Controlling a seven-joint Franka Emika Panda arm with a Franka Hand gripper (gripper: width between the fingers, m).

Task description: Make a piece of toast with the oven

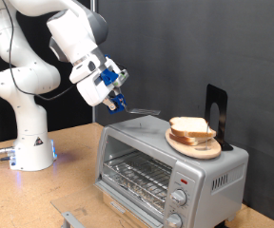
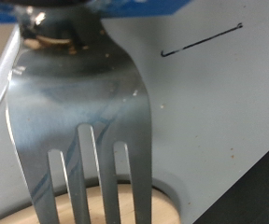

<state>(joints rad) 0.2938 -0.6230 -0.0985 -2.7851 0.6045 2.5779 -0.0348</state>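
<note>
The silver toaster oven stands at the exterior view's right, its glass door open and its wire rack showing inside. On its top, a round wooden plate carries stacked bread slices. No slice shows apart from that stack. My gripper hangs above the oven's left top corner, shut on a metal fork whose tines point towards the plate and stop short of it. In the wrist view the fork fills the frame over the oven's grey top, with a tan surface under the tines.
A black stand rises behind the plate on the oven top. Round knobs run down the oven's right front panel. The open oven door's handle shows at the exterior view's bottom. The arm's white base stands at the left.
</note>
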